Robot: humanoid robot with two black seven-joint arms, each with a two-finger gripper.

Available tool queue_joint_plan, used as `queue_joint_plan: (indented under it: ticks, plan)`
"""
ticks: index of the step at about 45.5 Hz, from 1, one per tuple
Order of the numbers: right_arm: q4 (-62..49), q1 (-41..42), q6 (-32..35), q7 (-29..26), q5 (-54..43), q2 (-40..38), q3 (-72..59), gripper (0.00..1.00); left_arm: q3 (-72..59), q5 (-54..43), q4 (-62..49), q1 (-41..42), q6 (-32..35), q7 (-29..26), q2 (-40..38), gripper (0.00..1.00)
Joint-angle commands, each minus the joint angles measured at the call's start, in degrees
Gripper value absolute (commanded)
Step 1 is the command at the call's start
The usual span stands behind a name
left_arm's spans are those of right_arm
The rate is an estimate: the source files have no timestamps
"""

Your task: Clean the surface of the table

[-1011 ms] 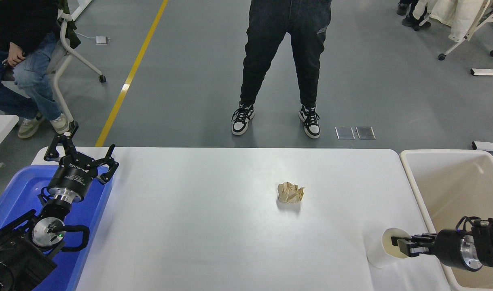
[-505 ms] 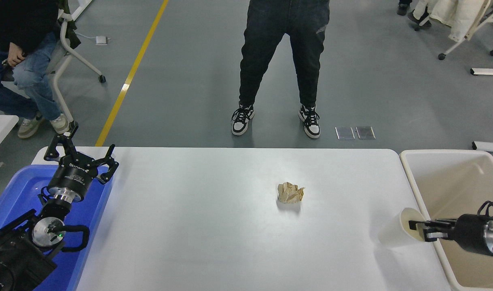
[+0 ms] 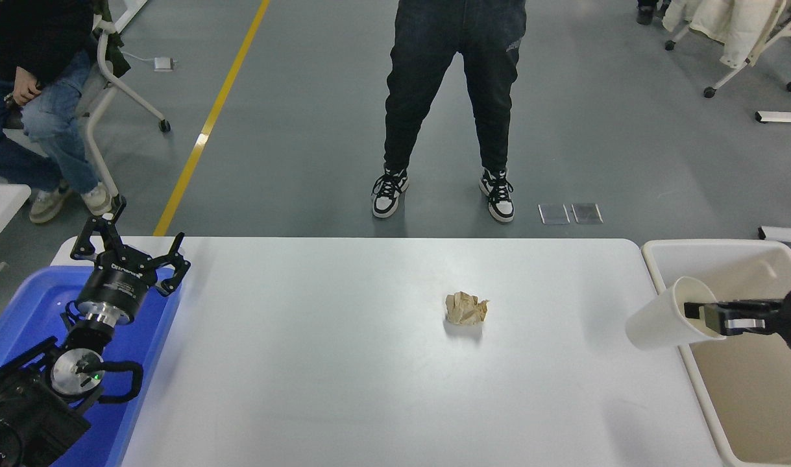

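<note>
At lower left, your left gripper (image 3: 128,250) sits parked, claws spread wide over the blue plastic tub (image 3: 19,311). Mid-frame, the white glossy table surface (image 3: 317,363) carries a crumpled tan paper ball (image 3: 466,308). Far right, your right gripper (image 3: 705,312) pinches the white paper cup (image 3: 661,318) by its rim; get it fully over the beige plastic bin (image 3: 745,383) before letting go.

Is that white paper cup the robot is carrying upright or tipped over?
Tipped. The white paper cup lies on its side, mouth facing right; the right gripper pinches its rim at the beige bin's edge.
</note>
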Motion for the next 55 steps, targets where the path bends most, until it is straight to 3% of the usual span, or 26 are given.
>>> queue_joint_plan:
  ticks: [1,18,34,55]
  plan:
    - [2.1,9.7,9.4,0.5,1.8,-5.1,0.2,0.0,0.0,0.0,0.0,0.0,0.0,0.0,0.0,1.0]
    - [0.7,10.8,10.5,0.3,0.9,-7.5,-0.7,0.0,0.0,0.0,0.0,0.0,0.0,0.0,-0.1,1.0]
    - [-9.0,8.9,10.2,-0.1,0.7,-5.6,-0.9,0.0,0.0,0.0,0.0,0.0,0.0,0.0,0.0,1.0]
    - [-30.4,-4.3,-0.3,0.4,1.6,9.7,-0.9,0.0,0.0,0.0,0.0,0.0,0.0,0.0,-0.1,1.0]
